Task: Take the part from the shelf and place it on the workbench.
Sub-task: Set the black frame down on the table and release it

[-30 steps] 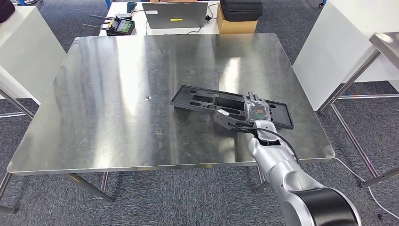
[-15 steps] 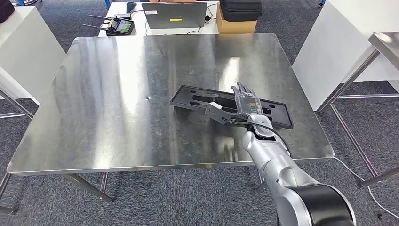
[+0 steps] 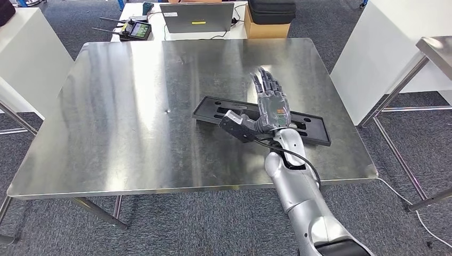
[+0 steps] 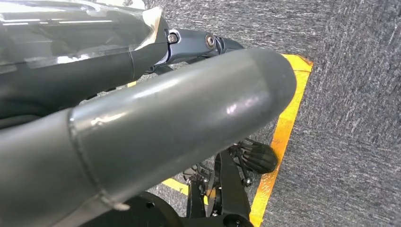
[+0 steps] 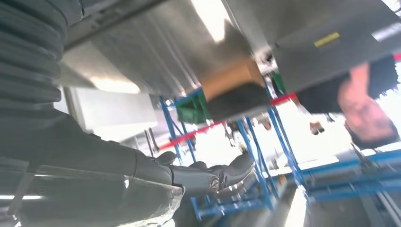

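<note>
Now right hand (image 3: 272,106) above part (image 3: 213,113), fingers (image 3: 265,80) spread straight, holding nothing; part flat on surface (image 3: 122,106). Laptop (image 3: 198,17), box (image 3: 266,28) behind surface. Left hand (image 4: 142,123) grip unclear.

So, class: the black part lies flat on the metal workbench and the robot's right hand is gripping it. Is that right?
Not quite. The black part does lie flat on the metal workbench, but the right hand is not gripping it. The head view shows that hand raised above the part with its fingers spread and holding nothing.
</note>
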### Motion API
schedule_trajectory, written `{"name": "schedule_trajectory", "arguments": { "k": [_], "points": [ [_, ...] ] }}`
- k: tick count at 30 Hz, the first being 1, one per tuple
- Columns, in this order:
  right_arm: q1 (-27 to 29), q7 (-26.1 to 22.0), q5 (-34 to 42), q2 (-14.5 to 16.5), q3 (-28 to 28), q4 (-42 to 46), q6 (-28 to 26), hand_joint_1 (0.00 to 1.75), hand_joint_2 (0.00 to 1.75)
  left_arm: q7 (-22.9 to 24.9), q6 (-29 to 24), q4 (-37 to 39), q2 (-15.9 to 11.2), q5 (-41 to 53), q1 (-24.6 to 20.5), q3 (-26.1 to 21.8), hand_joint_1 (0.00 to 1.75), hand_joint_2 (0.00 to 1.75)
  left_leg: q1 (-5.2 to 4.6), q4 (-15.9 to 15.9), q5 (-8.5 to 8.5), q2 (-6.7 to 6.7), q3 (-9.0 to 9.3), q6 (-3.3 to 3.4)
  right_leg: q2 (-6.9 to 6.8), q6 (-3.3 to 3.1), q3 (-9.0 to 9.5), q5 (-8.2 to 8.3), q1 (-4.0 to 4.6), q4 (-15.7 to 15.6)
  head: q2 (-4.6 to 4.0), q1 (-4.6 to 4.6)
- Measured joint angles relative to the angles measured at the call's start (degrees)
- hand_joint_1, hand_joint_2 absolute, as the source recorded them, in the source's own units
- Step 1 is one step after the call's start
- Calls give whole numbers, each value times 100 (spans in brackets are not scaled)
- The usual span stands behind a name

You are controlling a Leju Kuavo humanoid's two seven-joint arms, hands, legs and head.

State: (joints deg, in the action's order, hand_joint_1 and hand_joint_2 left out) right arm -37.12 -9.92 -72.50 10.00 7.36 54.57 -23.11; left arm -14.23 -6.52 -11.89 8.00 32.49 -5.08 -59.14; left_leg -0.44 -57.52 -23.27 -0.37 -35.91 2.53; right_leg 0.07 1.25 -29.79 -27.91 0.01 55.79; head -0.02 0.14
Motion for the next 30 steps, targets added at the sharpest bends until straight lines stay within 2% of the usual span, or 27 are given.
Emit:
{"name": "schedule_trajectory", "arguments": {
  "k": [5,8,11,14,21,24,27,30],
  "points": [
    [371,25,101,-74,231,782,-147,0,175,-3,58,0,0,41,0,-2,0,0,3,0,-3,-4,13,-3,-2,-2,-37,-3,-1,-1,0,2],
    [798,-196,593,-138,384,1410,-631,0,175,-39,82,0,1,64,0,-4,0,0,3,0,-6,-6,16,-6,-3,-2,-35,-4,-1,-2,0,2],
    [1507,-1121,1954,-169,526,2402,-1374,0,175,-159,-5,0,4,47,0,-50,0,0,2,0,-13,-14,17,-10,-6,2,-29,-17,-1,-2,0,2],
    [2329,-2099,2987,-123,620,3441,-1671,0,175,-256,-111,0,8,10,0,-127,0,0,0,1,-26,-13,17,-11,-4,4,13,-24,0,-1,0,0],
    [3460,-2884,3666,-35,869,4751,-1687,0,175,-332,-174,0,18,-63,-8,-236,0,0,6,3,-58,-13,59,-26,-3,-11,7,-59,0,-5,0,2],
    [4011,-2991,4079,-22,1190,5206,-1626,0,175,-267,-256,0,23,-210,-11,-349,0,0,0,-3,-76,-11,66,-19,-3,-8,17,-60,-12,-10,0,-1],
    [4442,-3001,4818,-30,1418,5446,-1188,0,175,-162,-417,0,55,-436,-20,-531,0,0,-17,-25,-120,-10,81,29,-1,28,52,-71,-61,-22,0,-2],
    [4606,-3001,5636,-33,1416,5468,-516,0,175,-97,-542,0,126,-640,-39,-751,0,0,1,14,-85,1,130,90,-3,66,89,-96,-63,35,1,-1]
  ]
}}
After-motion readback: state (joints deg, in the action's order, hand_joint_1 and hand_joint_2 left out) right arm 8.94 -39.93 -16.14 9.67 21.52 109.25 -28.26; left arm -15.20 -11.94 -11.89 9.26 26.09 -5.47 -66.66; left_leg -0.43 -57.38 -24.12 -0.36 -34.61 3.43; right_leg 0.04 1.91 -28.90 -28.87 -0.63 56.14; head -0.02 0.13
